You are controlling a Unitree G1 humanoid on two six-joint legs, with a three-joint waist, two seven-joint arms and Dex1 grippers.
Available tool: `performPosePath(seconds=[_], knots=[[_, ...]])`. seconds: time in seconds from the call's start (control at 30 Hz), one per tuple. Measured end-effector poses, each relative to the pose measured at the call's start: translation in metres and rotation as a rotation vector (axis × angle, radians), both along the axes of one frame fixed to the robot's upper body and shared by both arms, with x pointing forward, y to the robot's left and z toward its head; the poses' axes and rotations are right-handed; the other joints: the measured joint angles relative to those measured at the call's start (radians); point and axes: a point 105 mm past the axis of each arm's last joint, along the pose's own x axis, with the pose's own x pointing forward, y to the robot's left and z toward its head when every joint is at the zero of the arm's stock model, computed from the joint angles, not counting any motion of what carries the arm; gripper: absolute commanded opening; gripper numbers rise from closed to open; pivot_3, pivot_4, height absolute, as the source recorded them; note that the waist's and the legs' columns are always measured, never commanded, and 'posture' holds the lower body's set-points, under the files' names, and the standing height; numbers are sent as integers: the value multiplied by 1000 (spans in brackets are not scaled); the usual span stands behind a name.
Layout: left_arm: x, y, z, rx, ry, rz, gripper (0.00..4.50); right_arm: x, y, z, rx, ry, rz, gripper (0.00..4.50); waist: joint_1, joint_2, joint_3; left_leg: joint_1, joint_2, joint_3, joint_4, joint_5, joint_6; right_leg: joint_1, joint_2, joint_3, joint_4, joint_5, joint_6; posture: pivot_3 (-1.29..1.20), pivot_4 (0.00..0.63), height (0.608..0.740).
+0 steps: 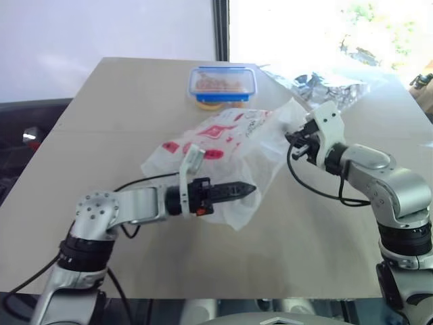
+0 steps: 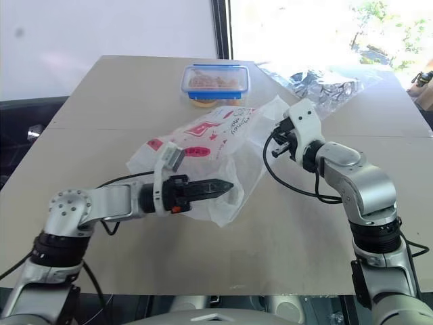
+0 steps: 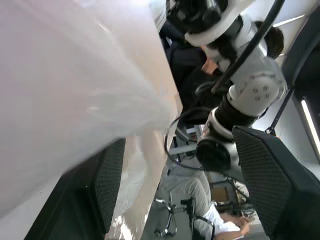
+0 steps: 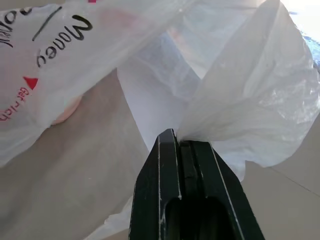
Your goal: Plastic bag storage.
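The plastic bag (image 1: 230, 145), thin white with red print, lies spread over the middle of the table. My right gripper (image 4: 182, 142) is shut on the bag's right edge and holds that corner a little above the tabletop. My left gripper (image 1: 247, 189) points to the right, level, at the bag's near lower side. Its fingers (image 3: 107, 182) stand apart, with bag film lying against one of them and nothing gripped.
A clear food box with a blue lid (image 1: 222, 82) stands behind the bag at the far edge of the table (image 1: 101, 162). Crinkled silvery foil (image 1: 328, 84) lies at the back right. A seated person (image 3: 220, 220) shows in the left wrist view beyond the table.
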Motion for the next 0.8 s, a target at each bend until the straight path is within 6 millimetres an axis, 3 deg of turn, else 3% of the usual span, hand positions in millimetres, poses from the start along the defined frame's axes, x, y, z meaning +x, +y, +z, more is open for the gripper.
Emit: performPosePath(seconds=[0.17,0.33,0.6,0.7,0.8], knots=[[25,-20,-10,-6,105,185,3529,-1,6,4,7,-14,16,0,-3,0,-1,0,0,0,1,0,0,0,-1,0,0,0,0,0,150,740],[41,-21,-13,-34,237,414,3529,-2,7,5,6,-10,19,0,-2,0,-1,0,0,-1,1,0,0,1,-1,0,0,0,0,0,150,740],[42,-4,-20,53,331,601,190,-3,8,6,7,-12,23,0,-1,0,-1,1,-1,-1,1,0,0,2,0,-1,0,0,0,0,150,740],[42,3,-14,56,243,570,26,-3,10,5,9,-12,29,0,-3,0,-1,1,-2,-1,1,0,0,2,1,-1,0,0,0,0,150,740],[40,19,18,27,11,473,26,-3,10,6,14,-16,31,0,-5,0,-1,2,-2,-1,0,0,0,2,2,-5,0,0,0,0,150,740]])
